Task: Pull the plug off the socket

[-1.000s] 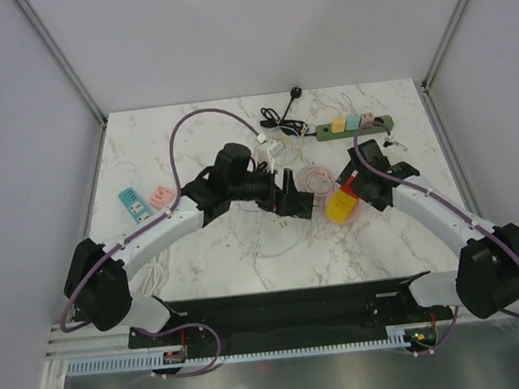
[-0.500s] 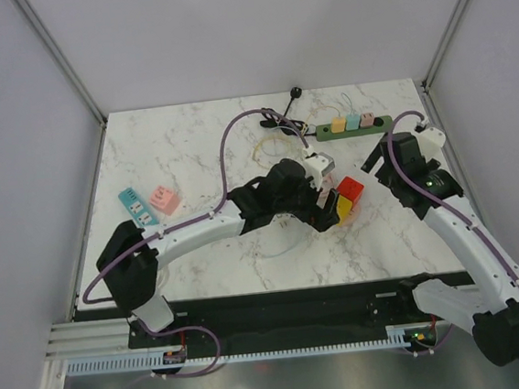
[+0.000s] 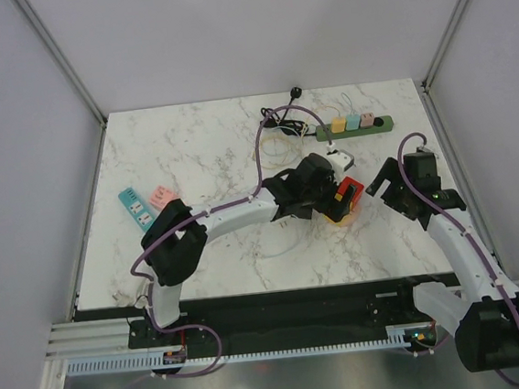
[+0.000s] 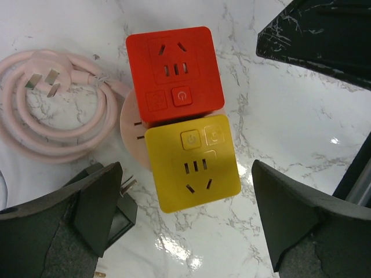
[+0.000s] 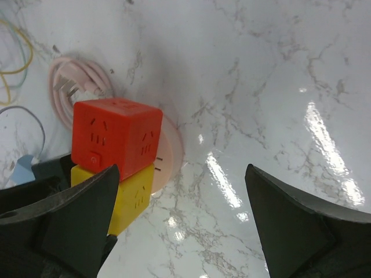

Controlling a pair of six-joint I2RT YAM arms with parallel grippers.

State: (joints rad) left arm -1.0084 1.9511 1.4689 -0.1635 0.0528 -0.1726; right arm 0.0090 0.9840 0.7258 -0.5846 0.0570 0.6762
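A red cube socket (image 4: pixel 174 72) and a yellow cube socket (image 4: pixel 194 168) sit joined side by side on a pink round socket (image 4: pixel 132 124), whose pink cable and plug (image 4: pixel 52 110) coil to the left. My left gripper (image 4: pixel 185 231) is open and hovers over the yellow cube without touching it. A black plug (image 4: pixel 124 211) lies by its left finger. My right gripper (image 5: pixel 185 231) is open and empty over bare marble, to the right of the red cube (image 5: pixel 116 136) and the yellow cube (image 5: pixel 130 197). In the top view the cubes (image 3: pixel 344 195) lie between the left gripper (image 3: pixel 332 201) and the right gripper (image 3: pixel 389 182).
A green power strip (image 3: pixel 354 128) with three coloured plugs lies at the back, with a black cable (image 3: pixel 280 119) and thin loose wires beside it. A teal adapter (image 3: pixel 132 207) and a pink adapter (image 3: pixel 160 197) lie at the left.
My left arm has reached rightwards until its gripper is over the cubes. My right arm moved a little to the right, away from the cubes.
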